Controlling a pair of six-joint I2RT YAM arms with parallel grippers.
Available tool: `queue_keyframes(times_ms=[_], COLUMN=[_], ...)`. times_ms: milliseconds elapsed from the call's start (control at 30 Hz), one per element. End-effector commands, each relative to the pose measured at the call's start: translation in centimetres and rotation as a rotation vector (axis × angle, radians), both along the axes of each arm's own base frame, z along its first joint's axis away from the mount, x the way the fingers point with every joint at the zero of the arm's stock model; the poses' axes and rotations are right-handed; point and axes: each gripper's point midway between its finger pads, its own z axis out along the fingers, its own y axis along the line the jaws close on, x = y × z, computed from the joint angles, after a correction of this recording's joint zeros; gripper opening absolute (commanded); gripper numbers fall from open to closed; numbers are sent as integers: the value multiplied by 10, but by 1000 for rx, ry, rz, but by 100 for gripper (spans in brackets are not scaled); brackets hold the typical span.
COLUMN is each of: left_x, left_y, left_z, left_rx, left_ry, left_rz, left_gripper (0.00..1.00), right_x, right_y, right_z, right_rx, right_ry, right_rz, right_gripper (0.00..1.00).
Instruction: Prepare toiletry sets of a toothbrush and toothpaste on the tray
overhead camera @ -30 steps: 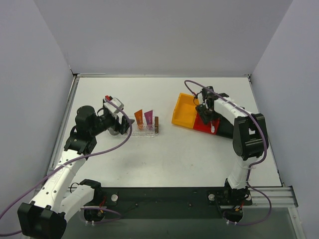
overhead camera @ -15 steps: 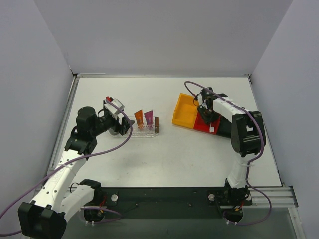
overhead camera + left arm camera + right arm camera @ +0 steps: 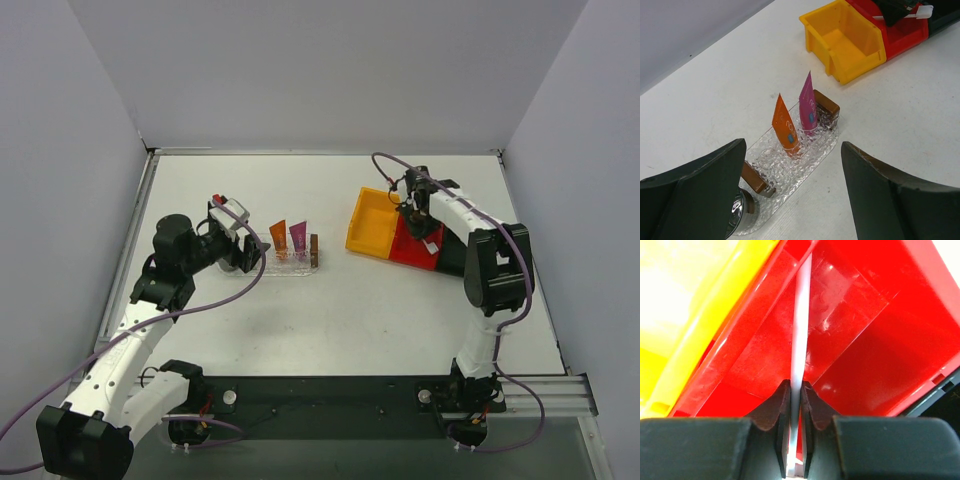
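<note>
White tabletop is carrying the tray at left, with the orange toothpaste tube and pink toothpaste tube standing upright in it. At far right, the right gripper is pinching the white toothbrush inside the red bin; the left gripper is hanging wide open beside the tray. Lifting straight up, I judge, is keeping the brush clear of the bin wall.

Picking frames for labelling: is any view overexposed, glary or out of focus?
Right wrist: the yellow bin is blown out to near white, glare streaks the red bin floor, and the toothbrush reads clearly. Left wrist: tray and toothpaste tubes are crisp, the near fingers dark and soft. Top external: evenly lit table, faint shadows, no blur.
</note>
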Motion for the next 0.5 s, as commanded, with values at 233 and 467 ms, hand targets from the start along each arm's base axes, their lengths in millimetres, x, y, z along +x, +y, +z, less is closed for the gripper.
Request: queue_keyframes(times_ms=[233, 467], left_x=[-8, -16], left_y=[-15, -37], left_z=[27, 39], left_rx=[-44, -78], left_ry=[-67, -53], left_rz=[-109, -212], left_gripper=[87, 86], right_x=[-17, -54], right_y=[-4, 2], right_z=[74, 117], right_rx=[39, 102], right_ry=[-83, -101], right_rz=[-19, 26], right_gripper=[1, 0])
